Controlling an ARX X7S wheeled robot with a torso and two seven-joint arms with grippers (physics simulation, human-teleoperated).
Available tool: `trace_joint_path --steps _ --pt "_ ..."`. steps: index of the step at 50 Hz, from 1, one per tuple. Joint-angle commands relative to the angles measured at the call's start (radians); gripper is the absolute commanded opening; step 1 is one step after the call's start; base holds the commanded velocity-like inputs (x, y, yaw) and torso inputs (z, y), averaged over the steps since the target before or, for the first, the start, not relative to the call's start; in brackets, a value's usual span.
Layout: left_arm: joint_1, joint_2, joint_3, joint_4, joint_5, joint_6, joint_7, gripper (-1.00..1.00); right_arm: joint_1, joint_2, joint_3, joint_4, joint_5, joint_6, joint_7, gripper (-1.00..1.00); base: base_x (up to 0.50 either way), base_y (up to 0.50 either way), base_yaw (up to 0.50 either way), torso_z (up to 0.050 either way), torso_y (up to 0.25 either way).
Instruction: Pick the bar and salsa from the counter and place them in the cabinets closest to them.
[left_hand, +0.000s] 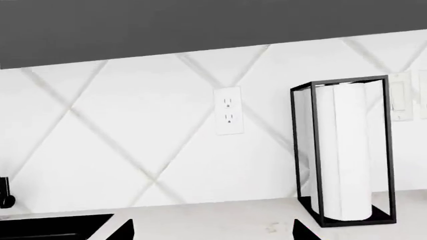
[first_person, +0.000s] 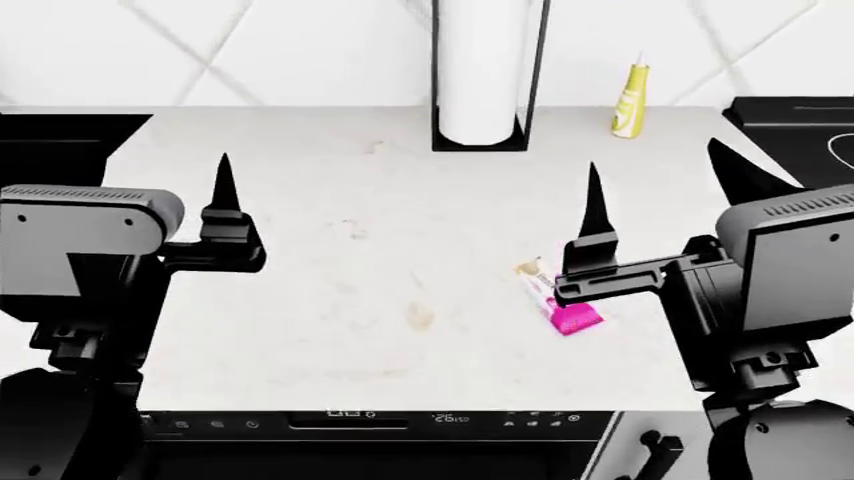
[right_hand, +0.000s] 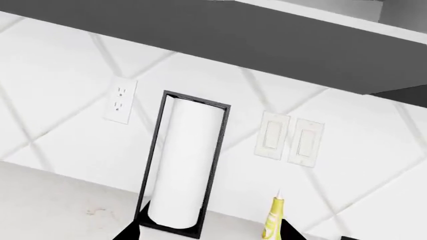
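Your right gripper (first_person: 654, 210) hangs above the white marble-look counter (first_person: 334, 330), jaws spread wide, nothing held. The flat snack bar with magenta and cream wrapper (first_person: 561, 303) lies on the counter just below and inboard of its near fingertip, partly hidden by it. Your left gripper (first_person: 224, 200): both fingertips show, spread wide. Beyond both stands a white paper-towel roll in a black wire frame (first_person: 481, 75); the pale yellow squeeze bottle (first_person: 629, 98) stands beyond the right gripper. Whether that is the salsa, you cannot tell.

Left gripper (first_person: 134, 190) fingers spread, right gripper (first_person: 661, 200) likewise, both empty
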Motion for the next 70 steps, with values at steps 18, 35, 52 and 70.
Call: trace_joint_path --steps 18,35,52,70 --pt "-0.016 -0.024 -0.008 0.014 -0.008 -0.014 -0.017 1.00 0.067 0.127 0.061 -0.032 0.381 0.081 0.272 1.00 0.40 0.13 0.00 0.000 0.000" --pt "-0.012 -0.033 0.001 0.001 -0.002 0.004 -0.028 1.00 0.203 0.163 0.202 -0.035 0.839 0.316 0.579 1.00 0.02 0.00 0.00 0.000 0.000" --pt "-0.007 -0.035 -0.007 -0.007 -0.016 0.010 -0.029 1.00 0.375 0.522 0.046 0.265 1.928 0.201 1.435 1.00 0.00 0.00 0.00 0.000 0.001" --pt "-0.007 -0.042 0.005 -0.013 -0.016 0.022 -0.036 1.00 0.332 0.485 -0.011 0.274 2.000 0.099 1.450 1.00 0.11 0.00 0.00 0.000 0.000"
